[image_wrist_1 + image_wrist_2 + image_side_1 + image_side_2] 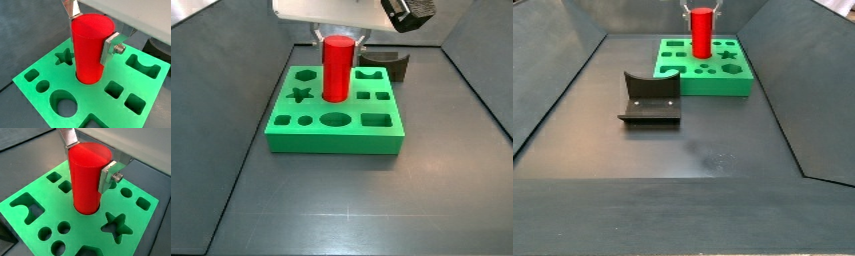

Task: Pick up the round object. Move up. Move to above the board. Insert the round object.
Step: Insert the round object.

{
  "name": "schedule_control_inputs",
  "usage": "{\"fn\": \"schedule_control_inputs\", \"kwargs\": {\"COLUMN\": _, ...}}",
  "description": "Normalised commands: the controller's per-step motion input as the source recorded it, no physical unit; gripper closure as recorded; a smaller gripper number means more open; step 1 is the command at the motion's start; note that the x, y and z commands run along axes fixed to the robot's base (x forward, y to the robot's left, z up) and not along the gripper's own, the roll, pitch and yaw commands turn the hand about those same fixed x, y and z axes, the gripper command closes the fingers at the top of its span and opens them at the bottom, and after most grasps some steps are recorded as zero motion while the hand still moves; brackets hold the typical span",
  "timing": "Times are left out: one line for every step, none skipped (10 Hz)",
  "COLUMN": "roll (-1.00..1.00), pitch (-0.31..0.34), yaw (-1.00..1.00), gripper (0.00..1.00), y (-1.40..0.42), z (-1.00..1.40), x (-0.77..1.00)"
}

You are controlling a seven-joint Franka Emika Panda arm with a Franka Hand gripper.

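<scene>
The round object is a bright red cylinder [90, 50], also seen in a wrist view [87, 178]. It stands upright with its lower end in a round hole at the middle of the green board [90, 96] [87, 230]. My gripper [90, 35] [87, 165] is directly above the board. Its silver fingers [111, 45] press on opposite sides of the cylinder's upper part. Both side views show the cylinder [335, 70] [702, 32] rising from the board [331, 140] [714, 85], with the gripper [338, 38] [702, 8] at its top.
The dark fixture [648, 98] stands on the grey floor beside the board and shows behind it in a side view [385, 65]. Sloped grey walls enclose the floor. The board's other holes (star, hexagon, oval, squares, small circles) are empty.
</scene>
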Motion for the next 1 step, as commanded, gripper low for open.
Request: {"fn": "schedule_control_inputs", "kwargs": {"roll": -0.05, "pitch": -0.05, "yaw": 0.0, "gripper": 1.0, "y": 0.0, "z": -0.16, "x": 0.0}}
